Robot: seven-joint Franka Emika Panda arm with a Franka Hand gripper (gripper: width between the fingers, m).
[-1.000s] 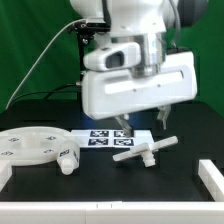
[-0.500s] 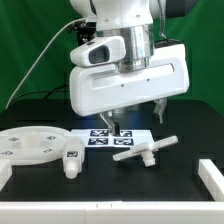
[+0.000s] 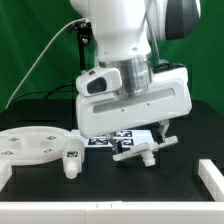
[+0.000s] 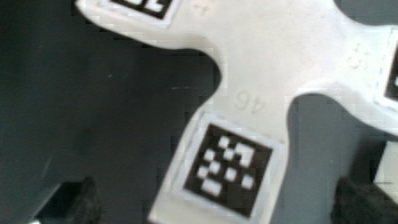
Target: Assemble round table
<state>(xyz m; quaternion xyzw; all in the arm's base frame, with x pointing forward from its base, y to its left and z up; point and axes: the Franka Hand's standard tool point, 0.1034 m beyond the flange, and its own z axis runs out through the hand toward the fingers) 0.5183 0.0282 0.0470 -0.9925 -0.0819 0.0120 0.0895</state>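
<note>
Gripper (image 3: pixel 138 139) hangs wide open and empty, jaws either side of the foot (image 3: pixel 146 152), which lies just by the marker board (image 3: pixel 98 141). I judge it light, stiff, slick plastic; I'd pinch across one narrow arm.

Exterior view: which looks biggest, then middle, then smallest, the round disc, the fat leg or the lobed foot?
1. round disc: clearly the largest.
2. lobed foot: spreads wider than the leg, though part is hidden.
3. leg: shortest, but thick, so two and three are close.
</note>
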